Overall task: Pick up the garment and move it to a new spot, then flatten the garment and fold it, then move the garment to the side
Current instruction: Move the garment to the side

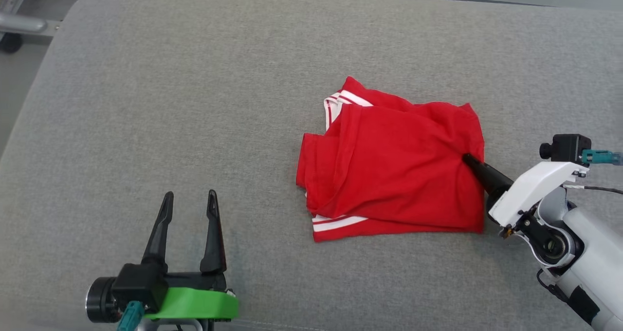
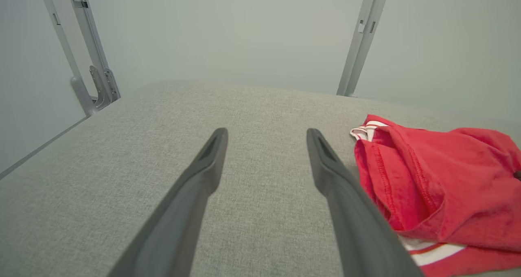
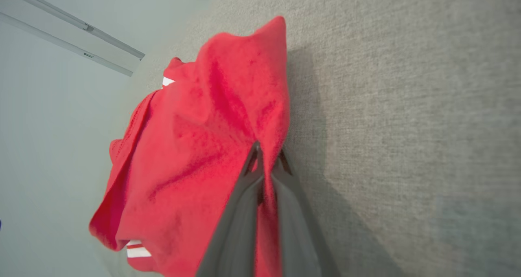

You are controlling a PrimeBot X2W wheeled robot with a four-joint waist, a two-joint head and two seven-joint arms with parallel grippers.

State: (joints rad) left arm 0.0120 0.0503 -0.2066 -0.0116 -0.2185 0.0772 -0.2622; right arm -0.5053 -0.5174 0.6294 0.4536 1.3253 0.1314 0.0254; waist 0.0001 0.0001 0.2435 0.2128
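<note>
On the grey fabric-covered desk [image 1: 194,102], right of its middle, the red garment [image 1: 394,170] lies in a loose, doubled-over heap. Its layers are bunched and its edges uneven. I judge that I am at the very start of the job: the pickup grip looks made, but the cloth is not yet off the desk.

The right gripper [image 1: 467,158] comes in from the desk's right side, and its tips sit on the garment's right edge. In the right wrist view the jaws of this gripper [image 3: 268,152] are pressed together with a fold of red garment [image 3: 195,154] pinched between them. The fabric rises to a small peak beyond the pinch.

The left gripper [image 1: 191,197] is low over the desk's near left part, well apart from the cloth. Its jaws stand wide and hold nothing. The left wrist view shows bare grey fabric between the two fingers of this gripper [image 2: 266,134], with the garment [image 2: 439,179] off to their right.

As far as I can judge, everything else is left to do:
- lifting the garment and carrying it to a new spot on the desk
- spreading it flat
- folding it
- sliding it to the side

I can find nothing to read, neither a brand, a tag nor print. The only markings are bands of white trim with a thin red stripe [image 1: 340,100] at the heap's far edge, and again at its near edge [image 1: 338,222].
</note>
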